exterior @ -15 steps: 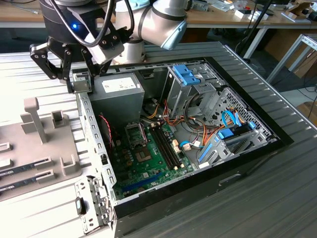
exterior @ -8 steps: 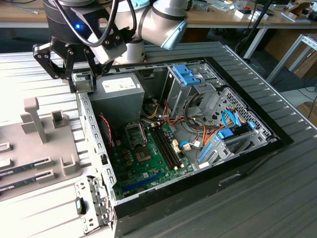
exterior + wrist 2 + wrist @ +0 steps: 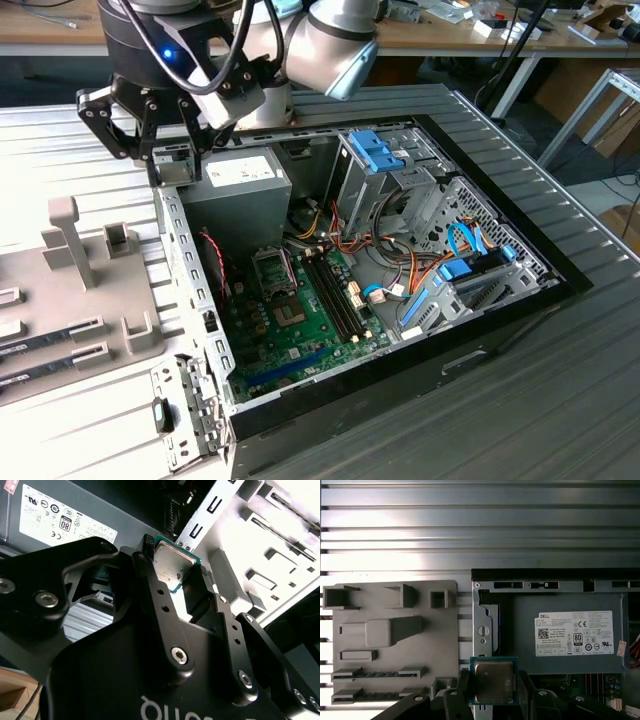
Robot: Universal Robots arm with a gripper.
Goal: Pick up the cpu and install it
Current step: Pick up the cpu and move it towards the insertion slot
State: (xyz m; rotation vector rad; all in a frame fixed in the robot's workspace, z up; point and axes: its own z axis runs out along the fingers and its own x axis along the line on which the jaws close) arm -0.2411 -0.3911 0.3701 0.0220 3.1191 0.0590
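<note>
The end effector (image 3: 172, 160) is clamped on the cpu (image 3: 493, 681). Its fingers (image 3: 150, 580) pinch two opposite edges, and the silver top lies flat toward the first wrist view's camera. The chip hangs over the case wall (image 3: 176, 240) at the corner of the power supply (image 3: 235, 190). The socket (image 3: 274, 268) sits past the power supply, lower down on the motherboard (well apart from the chip).
</note>
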